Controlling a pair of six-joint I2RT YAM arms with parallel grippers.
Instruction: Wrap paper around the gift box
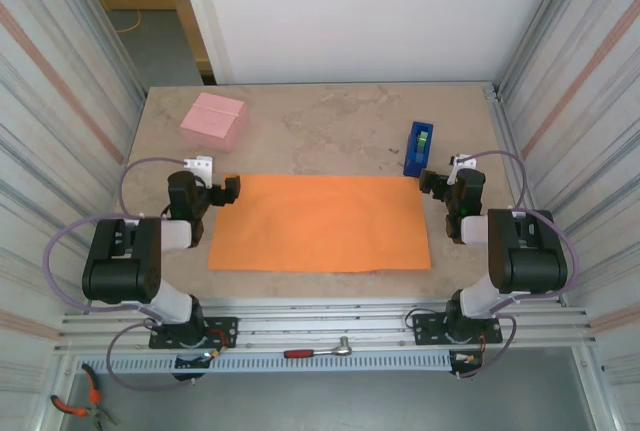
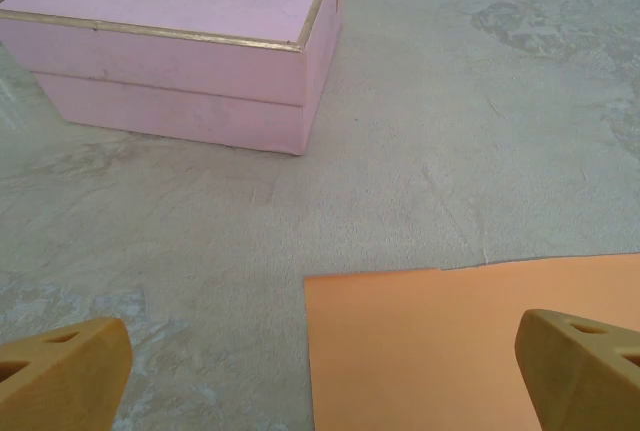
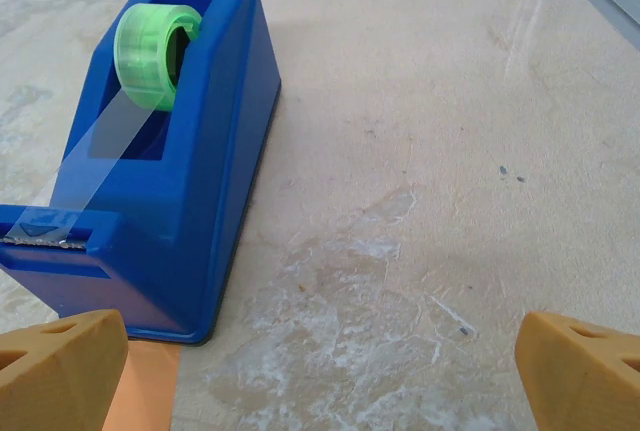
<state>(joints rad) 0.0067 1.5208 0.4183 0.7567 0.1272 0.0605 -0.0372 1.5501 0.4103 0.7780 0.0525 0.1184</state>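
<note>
While beside paper point(image 1: 320, 223), blue tape dispenser point(image 1: 418, 148).

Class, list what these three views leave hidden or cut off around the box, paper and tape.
Left wrist view: gift box far side cut by the top edge; most of the paper runs off right and bottom edges.
Right wrist view: tape dispenser cutter end cut by the left edge.

The top camera looks steeply down from above the near edge over the whole counter point(image 1: 330, 131), while both wrist cameras sit low and close, facing away, sharing far corners of the paper point(image 1: 320, 221).
</note>
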